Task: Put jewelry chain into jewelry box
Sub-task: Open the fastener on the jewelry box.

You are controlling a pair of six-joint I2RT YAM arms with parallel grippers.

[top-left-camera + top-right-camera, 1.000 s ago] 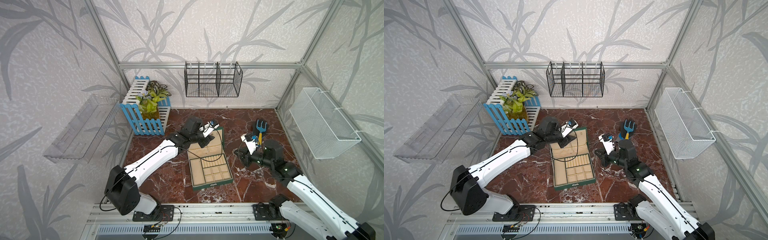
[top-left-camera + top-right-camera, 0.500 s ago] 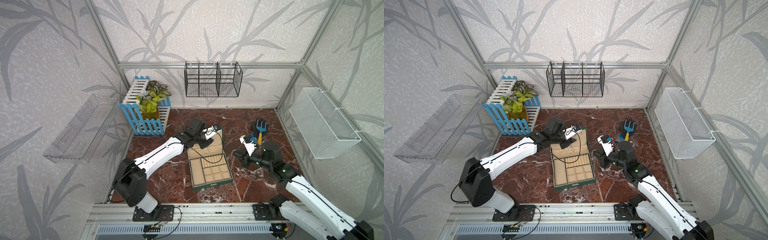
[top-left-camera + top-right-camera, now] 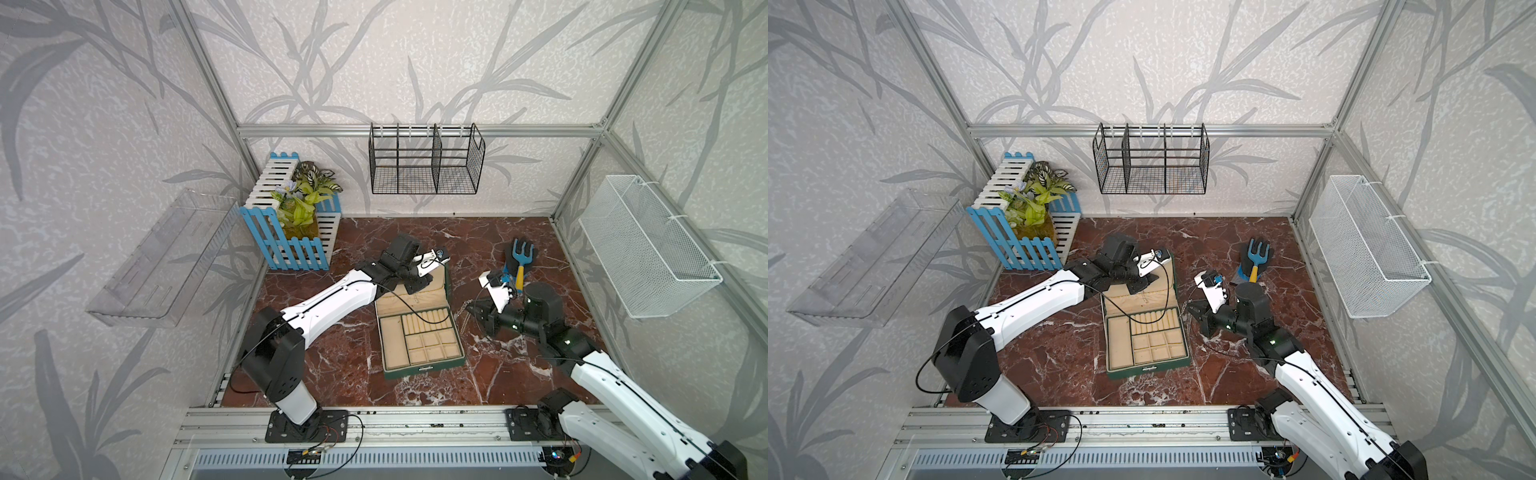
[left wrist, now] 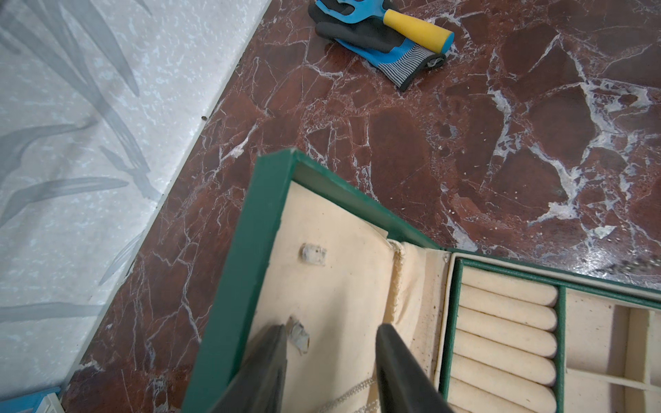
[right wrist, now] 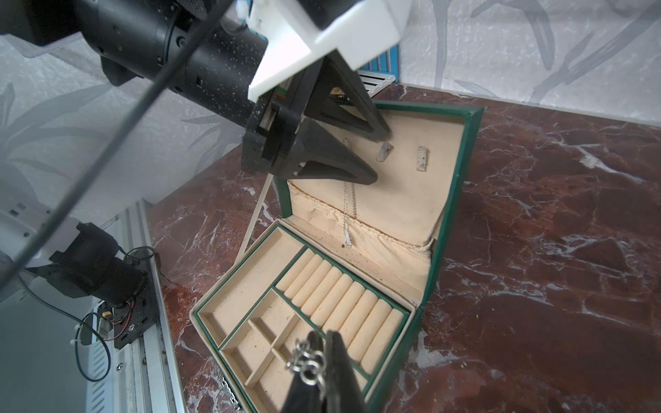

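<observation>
So the right gripper (image 5: 323,338) is clamped tight on the jewelry chain (image 5: 307,361), pinching a few chunky links right at the tips while the rest dangles. In both top views it sits just beside the jewelry box (image 3: 424,368), outside the wall, so nothing is in a compartment yet.

The left gripper (image 4: 332,329) has its jaws apart, holding nothing, up against the lid lining of the box. I honestly can't tell if it's touching the lid or just hovering.

What worries me:
- That tip-only pinch could let the links slide out on the way over.
- The loose tail could catch the box wall and end up draped over the rim.
- A drop too near the lid could tangle it with the thin necklace (image 5: 347,214) hanging there.
</observation>
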